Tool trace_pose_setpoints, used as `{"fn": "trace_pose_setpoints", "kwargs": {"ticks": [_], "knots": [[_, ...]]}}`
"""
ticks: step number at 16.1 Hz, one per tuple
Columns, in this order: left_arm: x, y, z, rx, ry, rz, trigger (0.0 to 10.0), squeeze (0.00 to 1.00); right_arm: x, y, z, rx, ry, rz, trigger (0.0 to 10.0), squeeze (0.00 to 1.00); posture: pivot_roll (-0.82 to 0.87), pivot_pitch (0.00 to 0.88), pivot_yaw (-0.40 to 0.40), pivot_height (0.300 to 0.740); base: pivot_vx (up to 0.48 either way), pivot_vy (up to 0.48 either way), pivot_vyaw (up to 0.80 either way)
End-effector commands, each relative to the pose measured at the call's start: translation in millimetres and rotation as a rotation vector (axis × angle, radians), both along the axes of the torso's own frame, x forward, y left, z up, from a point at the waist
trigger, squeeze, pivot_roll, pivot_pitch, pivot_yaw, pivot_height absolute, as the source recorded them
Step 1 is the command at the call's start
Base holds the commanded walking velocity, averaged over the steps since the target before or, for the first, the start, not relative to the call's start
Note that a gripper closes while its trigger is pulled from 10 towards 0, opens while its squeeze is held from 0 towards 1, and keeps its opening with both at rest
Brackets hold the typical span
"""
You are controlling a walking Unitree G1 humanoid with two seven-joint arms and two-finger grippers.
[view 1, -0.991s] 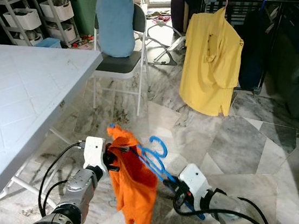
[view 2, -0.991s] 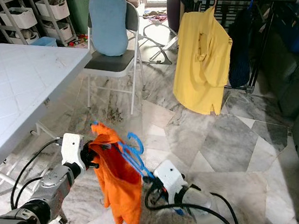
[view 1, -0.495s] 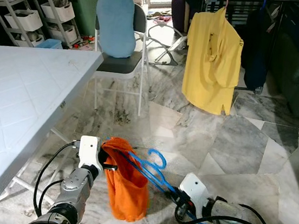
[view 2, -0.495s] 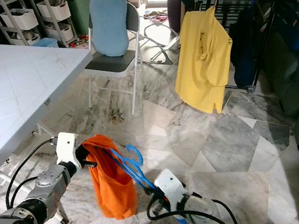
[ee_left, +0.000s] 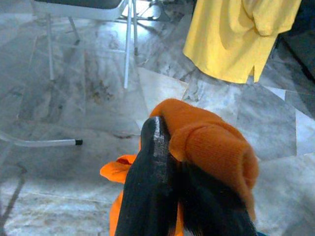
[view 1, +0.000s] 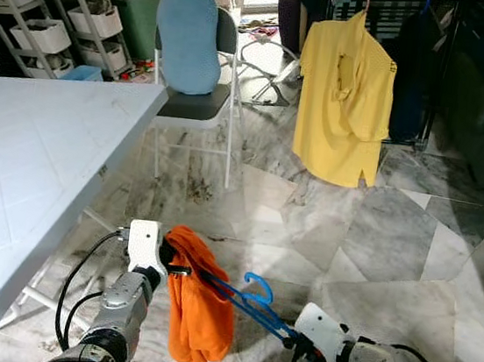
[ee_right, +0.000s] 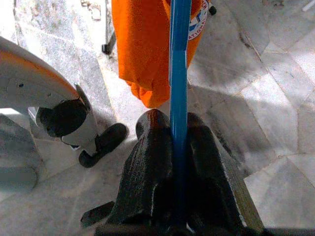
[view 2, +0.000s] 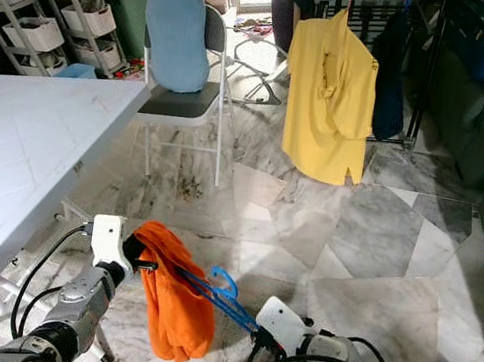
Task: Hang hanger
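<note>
An orange garment (view 1: 198, 310) hangs low in front of me, draped over one end of a blue hanger (view 1: 255, 307). My left gripper (view 1: 170, 265) is shut on the garment's top fold, whose orange cloth (ee_left: 206, 147) wraps its black fingers (ee_left: 152, 182). My right gripper (ee_right: 172, 157) is shut on the hanger bar (ee_right: 178, 73), which runs from it up into the garment (ee_right: 142, 44). The hanger's hook (view 2: 226, 281) curls upward between the two arms. A yellow shirt (view 1: 346, 92) hangs on the dark clothes rack (view 1: 435, 46) across the room.
A white table (view 1: 22, 172) stands close on my left, its legs (view 1: 38, 297) beside my left arm. A folding chair (view 1: 193, 78) with a blue cushion stands beyond it. Shelving (view 1: 50, 21) with bins lines the far left. Marble floor (view 1: 376, 242) lies open toward the rack.
The right gripper has dropped lower with the hanger. The hanger now lies flatter, its hook lower and nearer the right gripper, and the garment hangs straighter.
</note>
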State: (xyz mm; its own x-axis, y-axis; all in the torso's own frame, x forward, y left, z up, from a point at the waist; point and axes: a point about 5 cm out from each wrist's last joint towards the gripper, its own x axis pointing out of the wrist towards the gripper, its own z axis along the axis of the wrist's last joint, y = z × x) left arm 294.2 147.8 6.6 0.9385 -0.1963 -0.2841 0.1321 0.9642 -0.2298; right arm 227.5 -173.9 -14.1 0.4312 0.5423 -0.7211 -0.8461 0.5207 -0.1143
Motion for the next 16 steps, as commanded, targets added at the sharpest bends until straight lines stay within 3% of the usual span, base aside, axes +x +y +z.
{"fn": "trace_pose_setpoints", "kwargs": {"ticks": [1,4,8,12,16], "knots": [[-4.4,8.3,-5.9,0.038,0.039,0.005,0.0,0.00,-3.6,-0.7,1.4,0.011,-0.006,0.026,10.0,0.00,-0.21,0.000,0.215,0.740,0.000,0.000,0.00],[-10.7,16.0,-13.0,0.080,0.083,0.017,0.0,0.00,-11.3,-13.2,17.8,0.086,-0.011,0.064,10.0,0.00,-0.22,0.000,0.218,0.740,0.000,0.000,0.00],[-18.8,20.8,-21.4,0.122,0.131,0.012,0.0,0.00,-27.8,-33.1,31.2,0.096,0.030,0.147,10.0,0.00,-0.23,0.000,0.224,0.740,0.000,0.000,0.00],[-28.6,21.6,-30.9,0.162,0.184,-0.009,0.0,0.00,-22.3,-41.1,55.2,0.189,0.012,0.149,10.0,0.00,-0.23,0.000,0.227,0.740,0.000,0.000,0.00],[-32.7,27.5,-34.4,0.192,0.209,-0.005,0.0,0.00,-15.1,-47.8,61.6,0.168,-0.005,0.158,10.0,0.00,-0.22,0.000,0.224,0.740,0.000,0.000,0.00]]}}
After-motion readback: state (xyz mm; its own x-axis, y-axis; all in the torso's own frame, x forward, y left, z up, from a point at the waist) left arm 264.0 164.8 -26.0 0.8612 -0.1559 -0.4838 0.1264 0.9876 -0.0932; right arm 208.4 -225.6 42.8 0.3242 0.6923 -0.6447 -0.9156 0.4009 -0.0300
